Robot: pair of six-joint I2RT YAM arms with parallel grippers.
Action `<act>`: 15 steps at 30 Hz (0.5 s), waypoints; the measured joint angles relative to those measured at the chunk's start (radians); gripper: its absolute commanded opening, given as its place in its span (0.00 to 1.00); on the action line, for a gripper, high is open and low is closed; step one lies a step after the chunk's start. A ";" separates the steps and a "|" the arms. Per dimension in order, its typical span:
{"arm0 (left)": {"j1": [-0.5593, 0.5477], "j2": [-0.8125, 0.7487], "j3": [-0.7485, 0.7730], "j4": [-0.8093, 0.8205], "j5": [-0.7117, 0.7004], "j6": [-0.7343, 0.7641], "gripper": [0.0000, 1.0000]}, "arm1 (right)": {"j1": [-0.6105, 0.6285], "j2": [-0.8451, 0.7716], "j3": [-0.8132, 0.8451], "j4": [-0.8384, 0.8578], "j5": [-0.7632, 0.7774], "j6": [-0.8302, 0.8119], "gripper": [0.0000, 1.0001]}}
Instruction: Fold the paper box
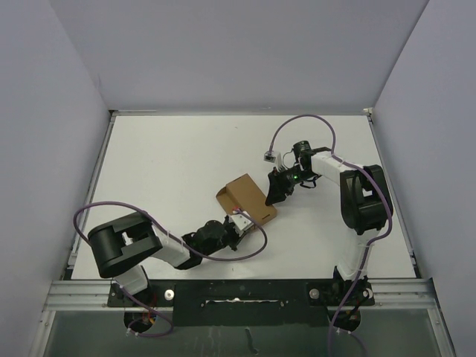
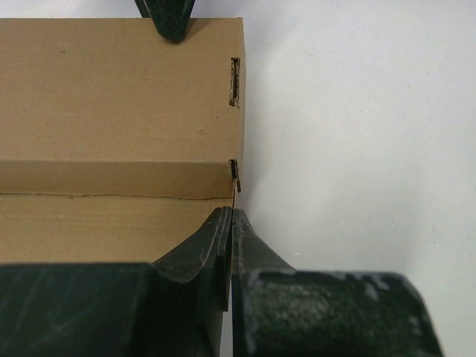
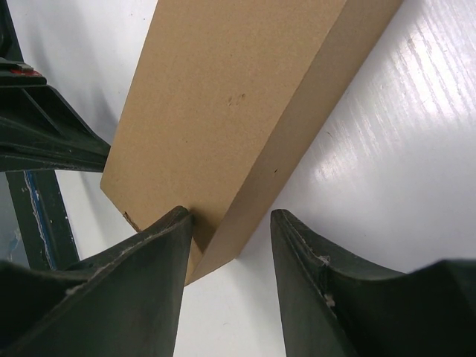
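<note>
From above you see the paper box [image 1: 247, 198] lying on the white table [image 1: 163, 163] between your two grippers. The left gripper [image 1: 236, 223] is at its near side and the right gripper [image 1: 274, 190] at its far right side. That view is too small to show how either pair of jaws stands.

Your left wrist camera settles it for that side. The jaws are pinched tight, and a thin strip of brown cardboard runs down between the two fingers [image 2: 201, 249], so you are clamped on the box's edge wall. Ahead of those fingertips and to their left the box spreads out. It shows a low step across its face and two small slits along its right edge. Bare table lies to the right of the fingers. Straight ahead at the box's far rim sits a dark fingertip [image 2: 169, 18] of the other gripper.

Your right wrist camera shows what neither other view does. The right gripper is half spread, with the box's nearest corner between its fingers. One finger [image 3: 160, 253] touches the broad face, while the other [image 3: 305, 253] stands clear of the narrow side, with table showing in the gap. Nothing is clamped there. Beyond the fingertips the box runs away as a long, smooth slab.
</note>
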 measured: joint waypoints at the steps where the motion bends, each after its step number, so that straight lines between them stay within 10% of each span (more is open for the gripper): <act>1: 0.002 -0.002 0.003 -0.007 0.000 -0.005 0.00 | 0.000 0.000 0.000 0.000 0.000 0.000 0.46; 15: 0.017 -0.053 0.085 -0.213 0.003 -0.048 0.00 | 0.002 0.001 0.004 -0.003 0.000 -0.001 0.45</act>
